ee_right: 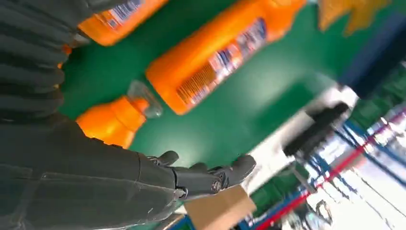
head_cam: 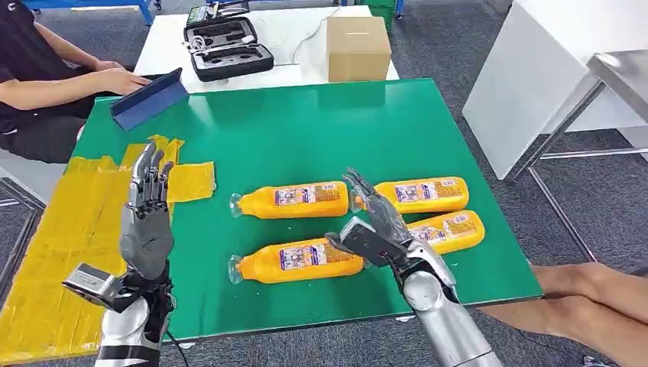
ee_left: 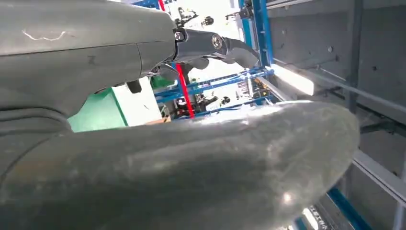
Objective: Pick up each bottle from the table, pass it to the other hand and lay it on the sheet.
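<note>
We see four orange bottles (head_cam: 299,261) with clear caps lying on the green table (head_cam: 306,130); right hand (head_cam: 380,222) and left hand (head_cam: 147,210) are spread, holding nothing.

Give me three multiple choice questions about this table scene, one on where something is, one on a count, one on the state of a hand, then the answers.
1. Where is the cardboard box?
A. on the white table beyond the green table
B. on the yellow sheet
C. on the floor

2. How many orange bottles lie on the green table?
A. two
B. four
C. six

3. What is the left hand doing?
A. gripping a bottle
B. pressing the box
C. raised, holding nothing

Answers: 1 A, the box stands on the white top. 2 B, two rows of two. 3 C, its fingers point up, apart and empty.
</note>
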